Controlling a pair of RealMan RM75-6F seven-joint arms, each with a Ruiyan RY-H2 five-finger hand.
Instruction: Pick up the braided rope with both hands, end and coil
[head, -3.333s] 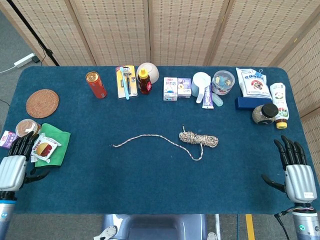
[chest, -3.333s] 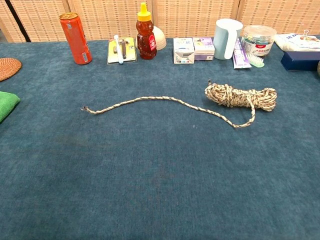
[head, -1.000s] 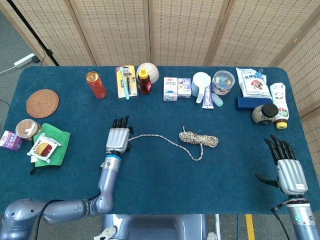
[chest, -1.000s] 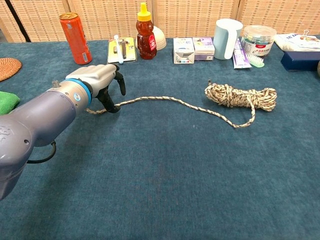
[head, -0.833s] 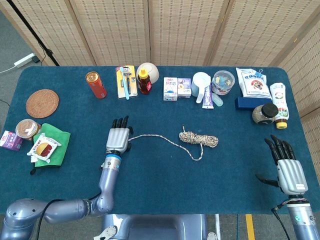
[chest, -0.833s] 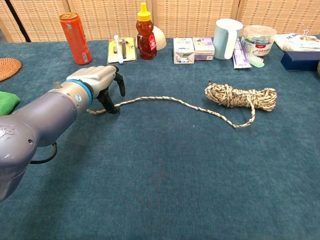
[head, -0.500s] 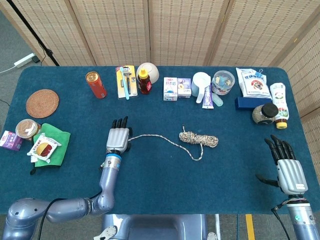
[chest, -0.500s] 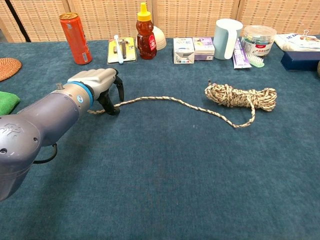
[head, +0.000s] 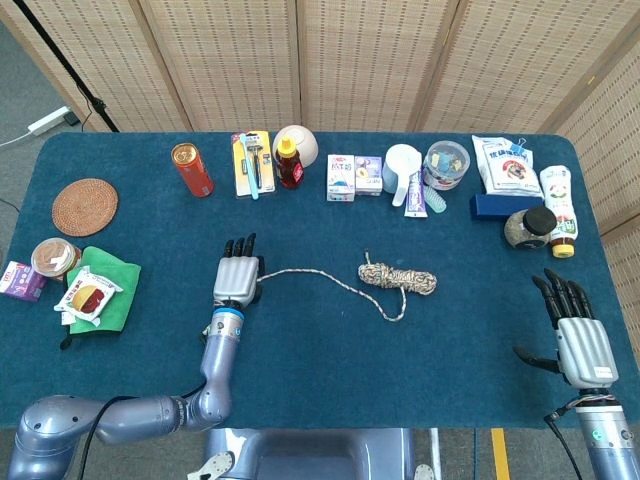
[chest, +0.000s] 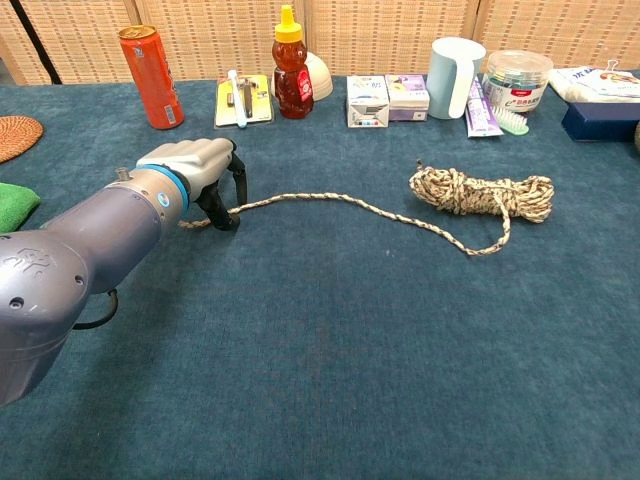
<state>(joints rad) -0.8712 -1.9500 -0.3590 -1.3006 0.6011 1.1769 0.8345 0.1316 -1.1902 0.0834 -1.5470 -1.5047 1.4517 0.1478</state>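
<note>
The braided rope (head: 320, 277) lies across the middle of the blue table, its coil (head: 398, 276) to the right; the chest view shows the coil (chest: 480, 192) too. My left hand (head: 237, 272) sits over the rope's loose left end. In the chest view the left hand (chest: 195, 165) has its thumb and one curled finger still apart around the rope (chest: 330, 200) just inside that end, which still lies on the cloth. My right hand (head: 583, 340) hovers at the table's front right corner, fingers spread and holding nothing, far from the coil.
Along the back stand an orange can (head: 191, 168), a razor pack (head: 252, 163), a honey bottle (head: 289, 163), small boxes (head: 353, 176), a mug (head: 402, 167) and jars. A woven coaster (head: 85, 206) and green cloth (head: 105, 290) with snacks lie at the left.
The left hand's finger has curled down closer to its thumb around the rope end. The right hand has drifted slightly to the left and down. The rope has not moved.
</note>
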